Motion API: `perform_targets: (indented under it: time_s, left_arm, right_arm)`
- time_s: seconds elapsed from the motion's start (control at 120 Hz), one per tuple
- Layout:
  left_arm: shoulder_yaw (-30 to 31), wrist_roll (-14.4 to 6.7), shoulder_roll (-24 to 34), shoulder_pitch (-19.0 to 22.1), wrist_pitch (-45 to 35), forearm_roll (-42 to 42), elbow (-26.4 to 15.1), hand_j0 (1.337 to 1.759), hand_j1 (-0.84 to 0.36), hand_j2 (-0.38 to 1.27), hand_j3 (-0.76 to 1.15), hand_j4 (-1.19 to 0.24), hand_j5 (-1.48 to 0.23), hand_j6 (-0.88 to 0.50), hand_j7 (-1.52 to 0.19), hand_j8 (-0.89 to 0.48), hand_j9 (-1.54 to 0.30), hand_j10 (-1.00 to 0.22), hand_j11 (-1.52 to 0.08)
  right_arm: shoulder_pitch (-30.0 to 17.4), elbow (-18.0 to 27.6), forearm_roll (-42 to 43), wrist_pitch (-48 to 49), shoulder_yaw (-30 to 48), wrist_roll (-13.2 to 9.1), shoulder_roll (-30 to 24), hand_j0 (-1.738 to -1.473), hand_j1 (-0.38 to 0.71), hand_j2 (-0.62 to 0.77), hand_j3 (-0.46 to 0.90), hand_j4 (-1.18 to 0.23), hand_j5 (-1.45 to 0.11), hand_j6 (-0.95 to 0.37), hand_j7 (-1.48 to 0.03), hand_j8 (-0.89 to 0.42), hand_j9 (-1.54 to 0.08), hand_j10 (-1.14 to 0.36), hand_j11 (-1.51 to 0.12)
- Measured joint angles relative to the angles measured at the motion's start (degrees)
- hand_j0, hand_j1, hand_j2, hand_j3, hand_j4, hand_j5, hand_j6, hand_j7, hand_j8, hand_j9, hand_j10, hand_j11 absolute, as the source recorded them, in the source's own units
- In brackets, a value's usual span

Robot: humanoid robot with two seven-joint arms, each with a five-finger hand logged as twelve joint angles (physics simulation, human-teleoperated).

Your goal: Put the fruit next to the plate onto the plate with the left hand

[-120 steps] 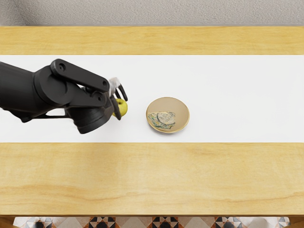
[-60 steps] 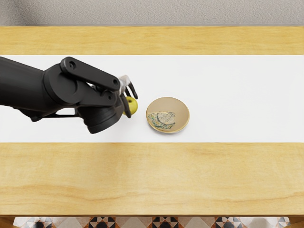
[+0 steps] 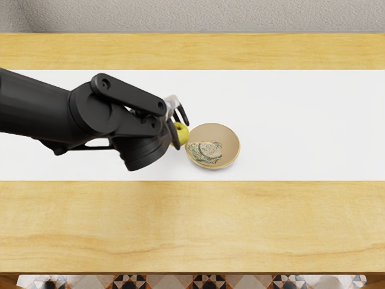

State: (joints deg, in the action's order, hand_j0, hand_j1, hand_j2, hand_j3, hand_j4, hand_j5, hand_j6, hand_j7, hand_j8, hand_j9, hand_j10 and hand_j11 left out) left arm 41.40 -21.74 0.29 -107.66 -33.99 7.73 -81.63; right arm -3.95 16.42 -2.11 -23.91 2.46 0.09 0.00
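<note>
Item: yellow fruit (image 3: 181,133). We log it gripped by L hand (image 3: 155,129), fingertip end, just beside plate (image 3: 234,139) left rim.

A small yellow fruit (image 3: 181,133), gripped, is just beside the round tan plate's (image 3: 232,139) left rim.

Wooden table (image 3: 192,223), pale grain running left to right, fills most of the view. White runner (image 3: 301,120) lies flat across its middle, from edge to edge. Grey wall (image 3: 192,15) along the top. Patterned floor tiles (image 3: 210,282) show as a thin strip below the table's near edge.
</note>
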Motion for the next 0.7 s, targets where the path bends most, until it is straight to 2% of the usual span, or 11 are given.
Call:
perform_targets:
  time_s: [0.208, 0.7]
  left_arm:
    - [-1.05, 0.0, -0.29, 0.09, 0.03, -0.06, 0.17, 1.656, -0.27, 0.37, 0.0, -0.64, -0.87, -0.47, -0.87, -0.51, -0.86, -0.64, -0.87]
    - [-2.44, 0.22, -0.29, 0.44, 0.04, -0.1, 1.02, 1.657, -0.28, 0.38, 0.0, -0.64, -0.87, -0.47, -0.86, -0.5, -0.86, -0.64, -0.86]
  right_arm:
    - [-0.01, 0.0, 0.0, 0.0, 0.0, 0.0, 0.0, -1.658, -0.31, -0.01, 0.0, -0.04, -0.05, -0.04, -0.05, -0.04, -0.05, -0.04, -0.05]
    - [-0.01, 0.0, 0.0, 0.0, 0.0, 0.0, 0.0, -1.658, -0.31, -0.01, 0.0, -0.04, -0.05, -0.04, -0.05, -0.04, -0.05, -0.04, -0.05]
